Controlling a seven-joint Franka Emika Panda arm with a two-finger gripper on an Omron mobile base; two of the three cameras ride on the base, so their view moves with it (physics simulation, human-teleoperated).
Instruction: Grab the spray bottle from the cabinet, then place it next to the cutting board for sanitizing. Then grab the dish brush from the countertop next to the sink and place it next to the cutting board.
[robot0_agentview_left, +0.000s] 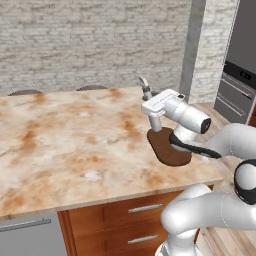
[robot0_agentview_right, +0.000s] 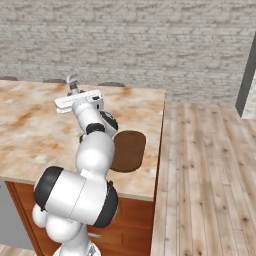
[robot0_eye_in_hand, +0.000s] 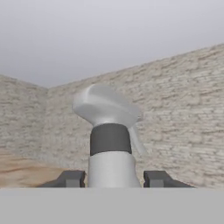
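The small pale grey spray bottle (robot0_eye_in_hand: 110, 144), rounded, with a dark collar and a smooth trigger head, was held upright between the narrowly set jaws of the dark two-finger gripper (robot0_eye_in_hand: 113, 178), above the blotched beige marble-like countertop (robot0_agentview_left: 65, 145) at about eleven o'clock of the flat dark brown oval wooden cutting board (robot0_agentview_left: 167, 147). To finish well, the bottle was best lowered straight down just beside the board, kept vertical, and let go only once its base was seated.
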